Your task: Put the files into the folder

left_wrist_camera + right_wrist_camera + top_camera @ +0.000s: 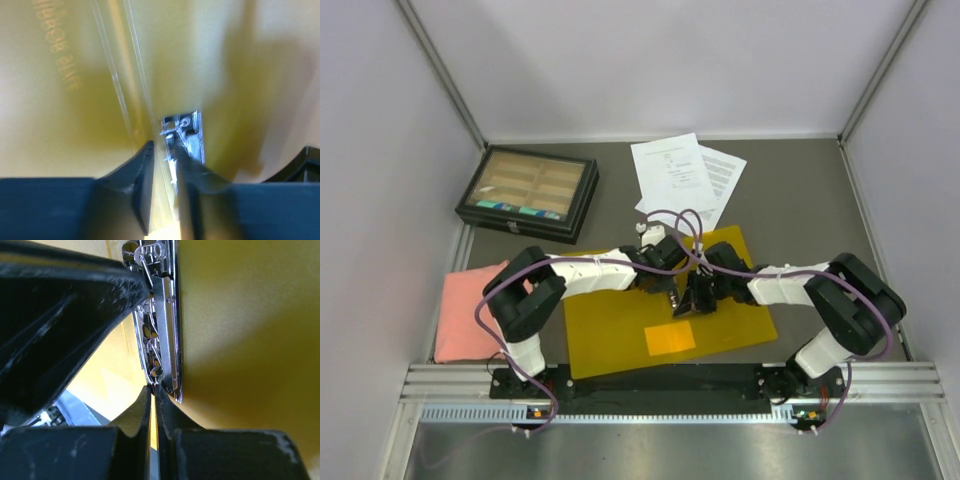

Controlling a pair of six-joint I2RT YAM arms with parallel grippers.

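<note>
On the grey table [800, 200], the folder [610, 345] lies flat just in front of the arm bases, with its orange pocket [670, 338] showing near the front edge. The files [682, 175] lie fanned just beyond its far side. A black compartment box [530, 190] sits at the far left, and a pink cloth [465, 315] lies left of the folder, beside the left arm. What crowds the folder is the arms themselves, which meet over its middle and cover it there.

From above we see cables and black housings at that spot, with a bit of metal between the housings. The wrist views show what lies beneath: the metal clip [187, 135].

The left gripper [163, 150] has its fingers a little apart, with the clip's near end and a clear ridge of the folder between them. We cannot tell whether they press on anything. In the right wrist view the right gripper [153, 390] is closed at the foot of the clip. A thin yellow line shows between its fingers, and we cannot tell whether that is pinched plastic. A large black shape [60, 315] fills that view's upper left.

Both arms bend inward from elbows set wide apart, and their forearms converge. The grippers point down at the folder, almost touching each other.
</note>
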